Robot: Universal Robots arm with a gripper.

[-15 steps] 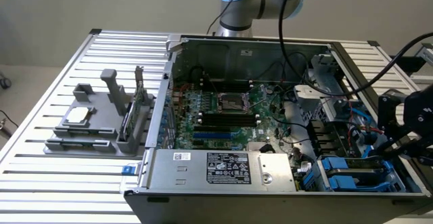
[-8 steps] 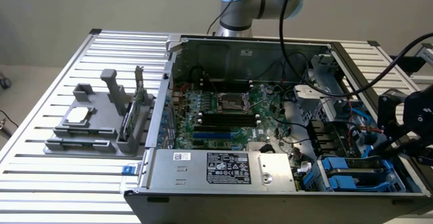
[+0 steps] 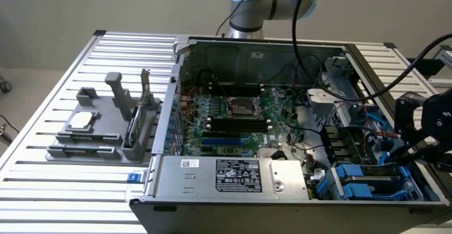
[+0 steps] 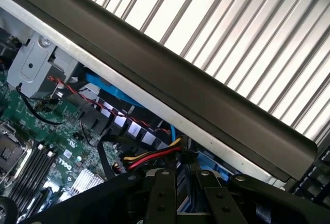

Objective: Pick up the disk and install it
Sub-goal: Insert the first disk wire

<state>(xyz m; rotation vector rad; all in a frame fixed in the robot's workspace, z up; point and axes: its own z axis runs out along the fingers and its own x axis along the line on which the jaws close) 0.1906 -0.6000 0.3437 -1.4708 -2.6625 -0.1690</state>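
My black gripper [image 3: 414,153] hangs over the drive bay in the near corner of the open computer case, on the exterior view's right. In the wrist view its fingers [image 4: 161,195] are shut on a narrow blue-edged slab, the disk [image 4: 184,187], seen edge-on between them. The gripper [image 4: 185,182] hides most of the disk. Under the gripper, blue plastic carriers [image 3: 371,183] sit in the bay. The case's side wall [image 4: 180,92] runs close beside the gripper.
Red, yellow and black cables [image 4: 149,157] cross near the fingers. The motherboard [image 3: 240,117] fills the case's middle, with the power supply [image 3: 233,177] at its front. On the slatted table [image 3: 63,191] stands a grey fixture [image 3: 99,138] with a pale chip [image 3: 81,119] and a green card [image 3: 145,112].
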